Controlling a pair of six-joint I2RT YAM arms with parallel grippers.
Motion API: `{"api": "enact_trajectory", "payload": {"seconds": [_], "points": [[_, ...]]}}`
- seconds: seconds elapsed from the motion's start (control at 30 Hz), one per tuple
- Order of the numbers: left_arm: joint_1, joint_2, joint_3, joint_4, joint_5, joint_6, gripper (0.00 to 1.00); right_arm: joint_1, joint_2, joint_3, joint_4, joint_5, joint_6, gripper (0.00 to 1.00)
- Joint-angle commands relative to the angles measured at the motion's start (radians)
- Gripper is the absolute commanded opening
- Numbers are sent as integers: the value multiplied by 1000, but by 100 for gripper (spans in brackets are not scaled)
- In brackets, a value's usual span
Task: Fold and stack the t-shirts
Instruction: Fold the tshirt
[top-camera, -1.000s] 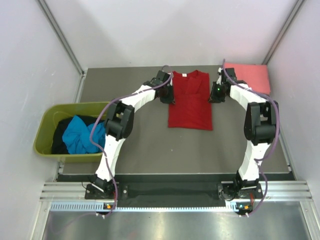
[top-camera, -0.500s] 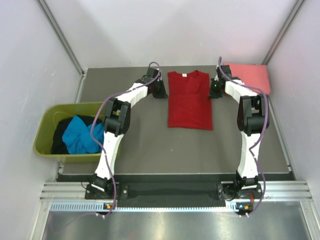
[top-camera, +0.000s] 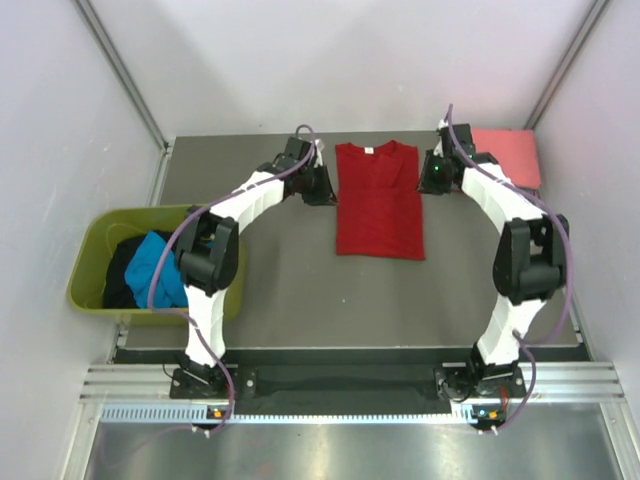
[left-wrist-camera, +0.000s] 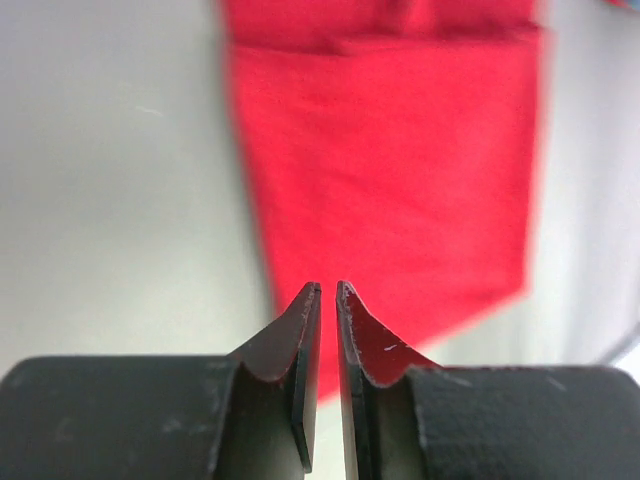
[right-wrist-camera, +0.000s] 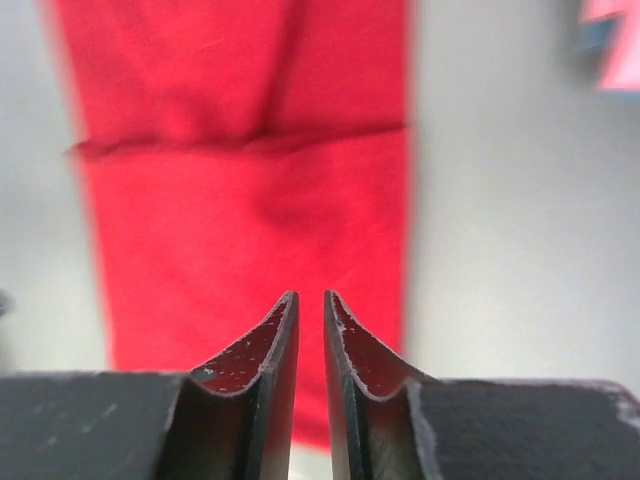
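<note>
A bright red t-shirt (top-camera: 380, 205) lies flat at the back middle of the table, folded into a broad rectangle with the collar at the far end. My left gripper (top-camera: 322, 190) hovers just off its left edge and my right gripper (top-camera: 432, 183) just off its right edge. In the left wrist view the left gripper (left-wrist-camera: 328, 287) has its jaws a thin slit apart with nothing between them, the red t-shirt (left-wrist-camera: 390, 150) beyond. The right gripper (right-wrist-camera: 311, 295) shows the same narrow empty gap above the red t-shirt (right-wrist-camera: 250, 200). A folded salmon-pink t-shirt (top-camera: 508, 155) lies at the back right.
An olive-green tub (top-camera: 90, 270) stands off the table's left edge, holding a crumpled blue t-shirt (top-camera: 155, 270) and black cloth (top-camera: 118, 275). White walls close in on three sides. A metal rail runs along the near edge.
Both grippers have drawn back from the red t-shirt's side edges and hang beside it. The left arm's elbow has swung left. The right jaws have parted slightly.
</note>
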Motion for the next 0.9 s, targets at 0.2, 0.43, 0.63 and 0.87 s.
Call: {"api": "enact_trajectory", "payload": {"seconds": [0.2,0.43,0.63,0.87], "points": [[-149,-85,-194,182,89,-42,16,127,-140,-261,175,-304,76,16],[-210,-97,-332,144,-57,-37,15,164,-89,-457,264,-254,47,14],[-239,-122,-390,81,-154,-33,14,164,-130,-508,247,-206,18,15],[-250,-206,-298,-51,-241,-20,14,156,-259,-492,157,-162,30,16]]}}
